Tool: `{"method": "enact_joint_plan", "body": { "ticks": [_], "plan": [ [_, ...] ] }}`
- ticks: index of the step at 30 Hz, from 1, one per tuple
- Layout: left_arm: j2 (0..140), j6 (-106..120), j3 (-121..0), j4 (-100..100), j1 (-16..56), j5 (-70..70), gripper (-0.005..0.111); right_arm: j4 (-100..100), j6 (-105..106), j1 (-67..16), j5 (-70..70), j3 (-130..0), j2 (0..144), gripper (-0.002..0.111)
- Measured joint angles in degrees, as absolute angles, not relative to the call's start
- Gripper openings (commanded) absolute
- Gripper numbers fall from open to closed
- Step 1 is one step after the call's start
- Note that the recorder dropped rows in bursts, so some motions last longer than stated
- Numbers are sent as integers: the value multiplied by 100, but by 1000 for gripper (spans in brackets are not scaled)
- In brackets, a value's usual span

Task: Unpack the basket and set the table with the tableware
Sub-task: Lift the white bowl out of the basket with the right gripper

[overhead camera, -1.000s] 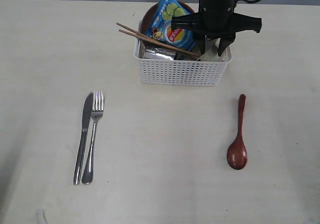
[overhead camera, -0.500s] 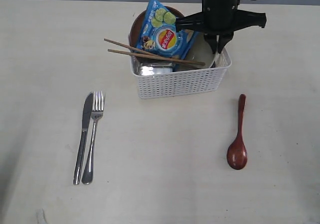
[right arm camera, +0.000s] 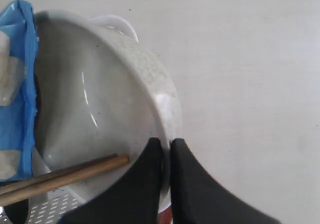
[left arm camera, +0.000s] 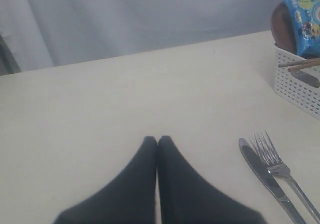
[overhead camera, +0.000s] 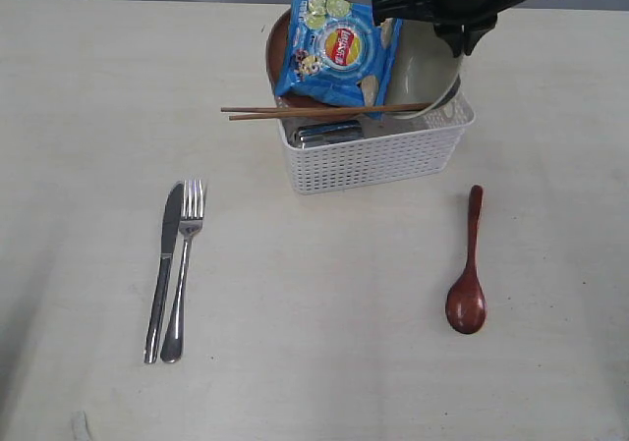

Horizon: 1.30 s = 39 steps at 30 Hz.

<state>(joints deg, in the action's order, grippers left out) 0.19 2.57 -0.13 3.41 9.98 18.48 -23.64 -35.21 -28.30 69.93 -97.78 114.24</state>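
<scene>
Here, basket (overhead camera: 373,161) with bowl (overhead camera: 421,68), chopsticks (overhead camera: 324,112), bag (overhead camera: 339,48).

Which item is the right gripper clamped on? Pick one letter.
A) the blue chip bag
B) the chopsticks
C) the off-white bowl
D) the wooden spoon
C: the right gripper is pinched on the rim of the off-white bowl, with one finger inside the rim and one outside it.

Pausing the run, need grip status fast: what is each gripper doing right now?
Left gripper: closed, holding nothing.
Right gripper: closed on the rim of the bowl.
</scene>
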Motion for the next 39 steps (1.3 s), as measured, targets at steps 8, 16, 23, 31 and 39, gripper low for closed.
{"method": "enact_joint_plan", "body": {
  "ticks": [8,16,23,31,39],
  "plan": [
    [19,257,-13,341,998,1848,0,-2579,-3235,-2838,6993,-9778,11424,0],
    [19,257,-13,341,998,1848,0,-3260,-3044,-2838,6993,-9778,11424,0],
    [19,257,-13,341,998,1848,0,-3508,-2840,-2838,6993,-9778,11424,0],
    [19,257,-13,341,998,1848,0,-4066,-2544,-2838,6993,-9778,11173,0],
    [19,257,-13,341,998,1848,0,-4596,-2352,-2838,6993,-9778,11173,0]
  ]
}}
